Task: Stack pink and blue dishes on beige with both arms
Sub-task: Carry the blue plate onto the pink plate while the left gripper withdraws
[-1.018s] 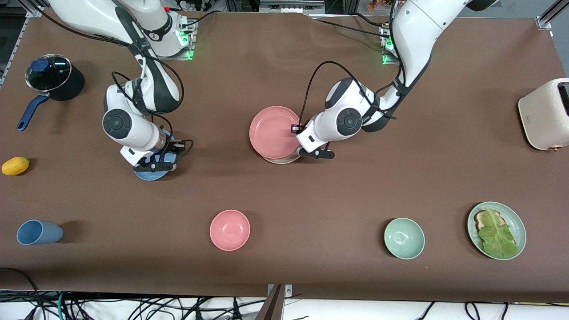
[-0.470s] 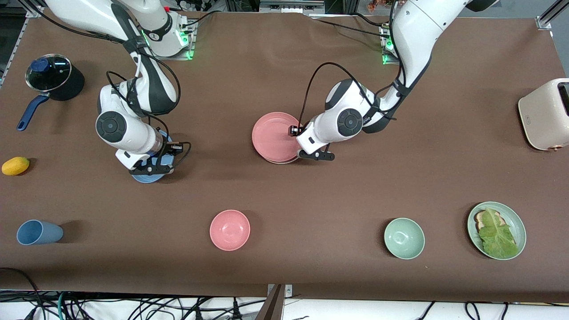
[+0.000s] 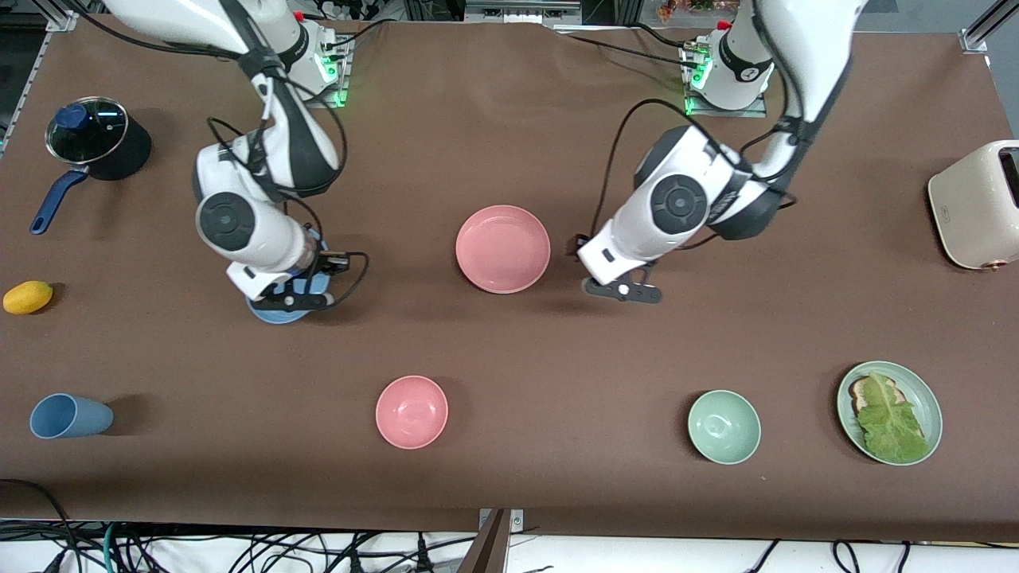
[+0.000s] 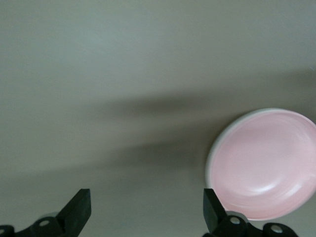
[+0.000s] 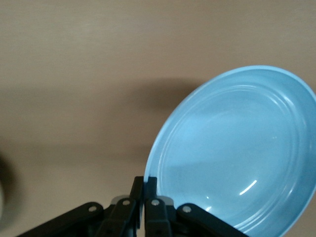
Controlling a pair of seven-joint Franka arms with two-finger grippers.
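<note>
The pink plate (image 3: pixel 502 248) is seated on the beige plate (image 4: pixel 211 154), only a pale rim showing, so the left gripper (image 3: pixel 623 290) is spread wide and empty over bare table beside it. The blue plate (image 5: pixel 237 148) is pinched by its rim in the closed right gripper (image 5: pixel 146 190), held tilted over the table toward the right arm's end, presumably for carrying to the stack.

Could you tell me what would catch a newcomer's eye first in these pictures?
Probably the pink plate at mid-table, lying on the beige plate, which shows only as a pale rim in the left wrist view. Beside it, toward the left arm's end, the left gripper hangs with its jaws open and empty. Toward the right arm's end, the right gripper has its jaws shut on the rim of the blue plate.
</note>
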